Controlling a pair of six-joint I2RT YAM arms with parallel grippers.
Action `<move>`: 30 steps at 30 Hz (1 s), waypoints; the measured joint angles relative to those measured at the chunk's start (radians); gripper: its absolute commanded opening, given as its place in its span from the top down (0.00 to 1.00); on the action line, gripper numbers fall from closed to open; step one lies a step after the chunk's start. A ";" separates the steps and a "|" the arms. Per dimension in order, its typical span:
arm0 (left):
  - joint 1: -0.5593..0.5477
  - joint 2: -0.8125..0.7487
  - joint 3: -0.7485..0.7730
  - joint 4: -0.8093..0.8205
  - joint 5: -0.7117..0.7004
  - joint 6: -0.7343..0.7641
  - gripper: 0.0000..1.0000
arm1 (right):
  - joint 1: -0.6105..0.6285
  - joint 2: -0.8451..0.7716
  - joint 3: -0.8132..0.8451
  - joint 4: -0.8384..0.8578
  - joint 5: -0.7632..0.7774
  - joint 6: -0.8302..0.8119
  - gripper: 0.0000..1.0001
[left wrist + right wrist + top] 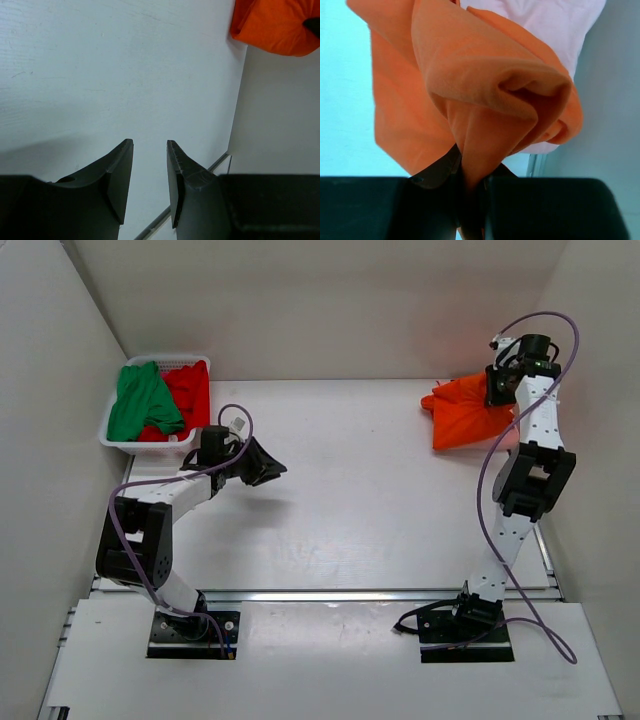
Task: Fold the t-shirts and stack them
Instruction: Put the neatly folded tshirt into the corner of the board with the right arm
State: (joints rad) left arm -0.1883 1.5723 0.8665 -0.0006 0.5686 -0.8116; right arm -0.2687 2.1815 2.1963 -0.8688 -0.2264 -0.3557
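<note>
My left gripper (272,470) hangs part-open and empty over the table (380,530), well apart from the work. Farther out by the right wall, my right gripper (470,172) pinches a fold of the bunched orange t-shirt (470,75), which drapes over the pink t-shirt (540,20); the right arm is nearer, and the cloth shows no clear long axis. Far left, the green t-shirt (140,400) and red t-shirt (190,390) fill the white basket (115,443). No writing legible
</note>
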 measured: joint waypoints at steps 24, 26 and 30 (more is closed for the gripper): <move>-0.042 0.020 -0.031 -0.002 -0.008 0.010 0.56 | 0.049 0.284 0.049 0.331 0.404 -0.033 0.83; -0.046 0.022 -0.032 -0.003 -0.010 0.010 0.55 | 0.055 0.294 0.049 0.353 0.439 -0.029 0.60; -0.051 0.023 -0.032 -0.023 -0.024 0.016 0.45 | 0.062 0.297 0.050 0.384 0.493 -0.013 0.06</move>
State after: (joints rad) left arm -0.2398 1.5948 0.8341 -0.0235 0.5449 -0.7952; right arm -0.2070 2.4786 2.2459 -0.4847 0.2665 -0.3687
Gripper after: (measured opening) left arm 0.459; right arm 0.773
